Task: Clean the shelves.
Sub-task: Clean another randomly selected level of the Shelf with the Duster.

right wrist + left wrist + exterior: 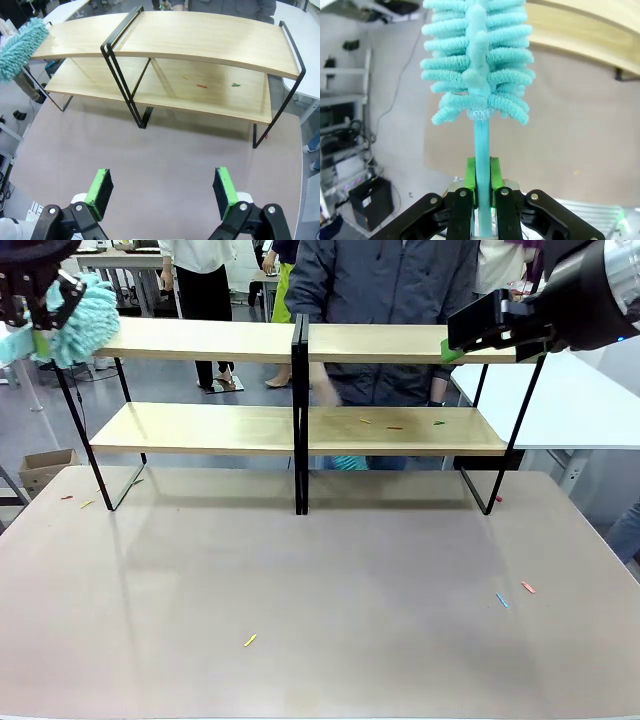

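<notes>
Left gripper (pixel 482 200) is clenched on the handle of a turquoise duster (pixel 477 60), held up at the left end of the shelves' (pixel 300 420) top board. Right gripper (pixel 162 192) has its fingers spread, grasping nothing, high by the right end. Shelves stand at the counter's (pixel 320 610) far side, small coloured scraps (pixel 395 425) on the lower board.

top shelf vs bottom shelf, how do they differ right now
The top shelf is bare, while the bottom shelf carries a few small coloured scraps on its right half. The duster, held by the left gripper, sits at the top shelf's left end, well above the bottom shelf. Both are long light-wood boards in one black frame, split by a central upright.
</notes>
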